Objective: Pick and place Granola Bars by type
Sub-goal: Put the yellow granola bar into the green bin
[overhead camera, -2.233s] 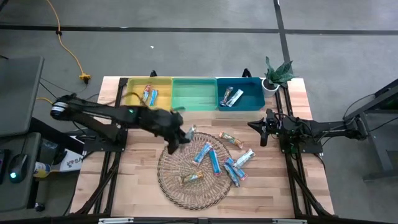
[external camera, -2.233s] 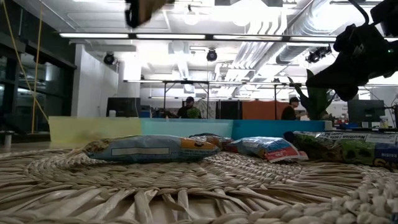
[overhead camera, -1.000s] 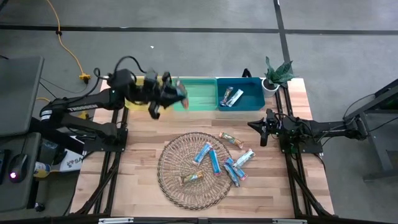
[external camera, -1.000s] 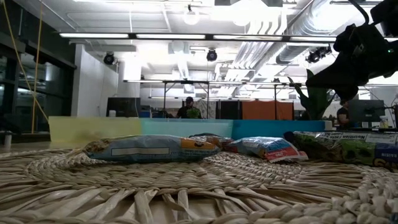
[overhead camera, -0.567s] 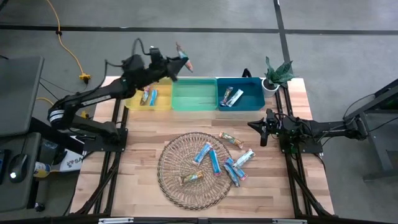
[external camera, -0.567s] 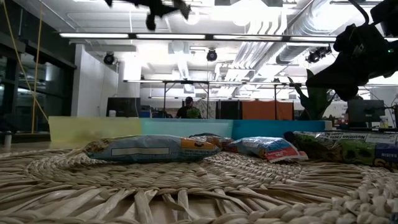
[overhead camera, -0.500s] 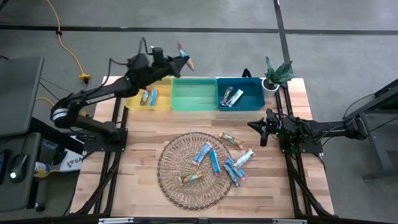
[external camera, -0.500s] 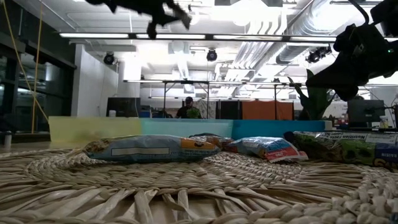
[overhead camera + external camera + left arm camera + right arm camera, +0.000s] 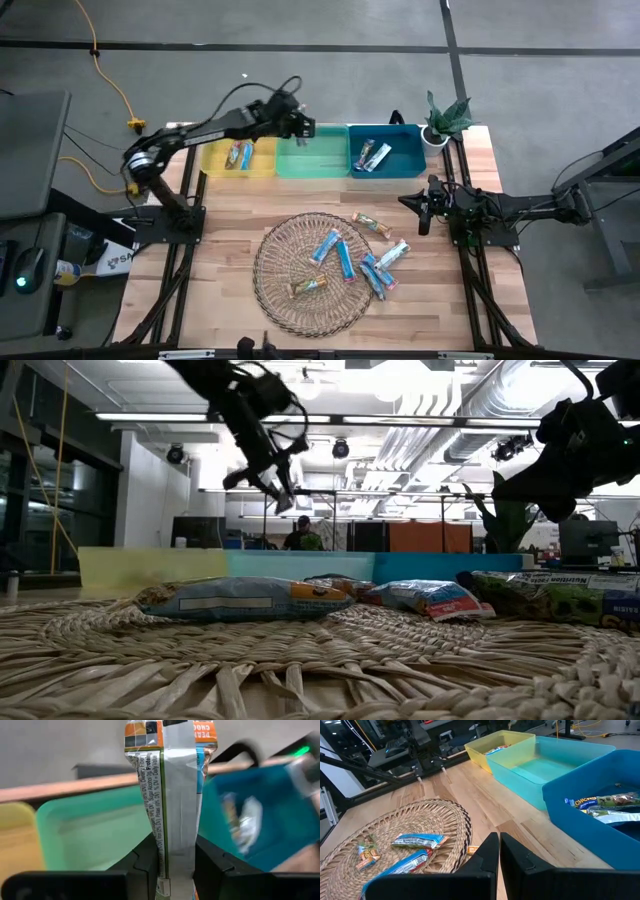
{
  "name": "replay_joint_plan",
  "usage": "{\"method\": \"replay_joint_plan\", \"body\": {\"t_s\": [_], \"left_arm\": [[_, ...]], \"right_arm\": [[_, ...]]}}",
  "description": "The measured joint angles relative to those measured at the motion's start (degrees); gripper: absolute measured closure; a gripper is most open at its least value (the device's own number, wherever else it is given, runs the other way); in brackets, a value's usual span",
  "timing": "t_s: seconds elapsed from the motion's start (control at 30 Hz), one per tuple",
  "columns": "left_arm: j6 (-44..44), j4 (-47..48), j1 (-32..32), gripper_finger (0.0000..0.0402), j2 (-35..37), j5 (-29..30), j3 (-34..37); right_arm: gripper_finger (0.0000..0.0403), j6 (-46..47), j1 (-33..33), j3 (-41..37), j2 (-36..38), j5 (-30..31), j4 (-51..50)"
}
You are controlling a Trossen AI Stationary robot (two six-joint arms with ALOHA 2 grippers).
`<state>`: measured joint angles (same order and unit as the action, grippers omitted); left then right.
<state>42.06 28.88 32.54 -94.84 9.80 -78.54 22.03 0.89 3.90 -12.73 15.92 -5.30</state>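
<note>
The left gripper [image 9: 298, 128] hangs above the green bin [image 9: 312, 152], near its rim on the yellow side, with its fingers [image 9: 150, 862] pinching an orange-and-silver granola bar [image 9: 172, 795] that stands up lengthwise between them. In the wrist picture the green bin sits behind the bar, with the yellow bin [image 9: 238, 153] and the blue bin [image 9: 386, 150] either side of it. The three bins run in a row along the 12 o'clock edge of the wooden table [image 9: 230, 250].

The yellow bin holds a couple of bars [image 9: 238, 154]; the blue bin holds a silver-white one and a dark multicoloured one. Below the bins, towards 6 o'clock, lies the round wicker mat [image 9: 290, 265]. On it are two blue bars [image 9: 334, 250] near the middle and an orange-brown one [image 9: 309, 286] at about 7 o'clock. Another orange-brown bar [image 9: 370, 224] rests at the mat's 1 o'clock rim, and a cluster of blue and silver bars [image 9: 382, 268] lies at its 3 o'clock edge.

The right gripper [image 9: 424, 209] waits at 3 o'clock of the table, fingers pressed together, holding nothing. A small potted plant [image 9: 445, 120] stands at the 1 o'clock corner.
</note>
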Motion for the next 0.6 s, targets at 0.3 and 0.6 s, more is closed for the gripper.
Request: {"method": "replay_joint_plan", "body": {"t_s": [0.3, 0.6], "left_arm": [[-0.50, 24.43, -0.38, 0.0312, -15.07, -0.59, -16.84], [4.99, 26.64, -0.68, 0.0312, -22.30, 1.08, -17.09]], "right_arm": [[0.0402, -0.01, 0.01, 0.00, 0.00, 0.02, 0.02], [0.0402, 0.01, -0.01, 0.00, 0.00, 0.02, 0.02]]}}
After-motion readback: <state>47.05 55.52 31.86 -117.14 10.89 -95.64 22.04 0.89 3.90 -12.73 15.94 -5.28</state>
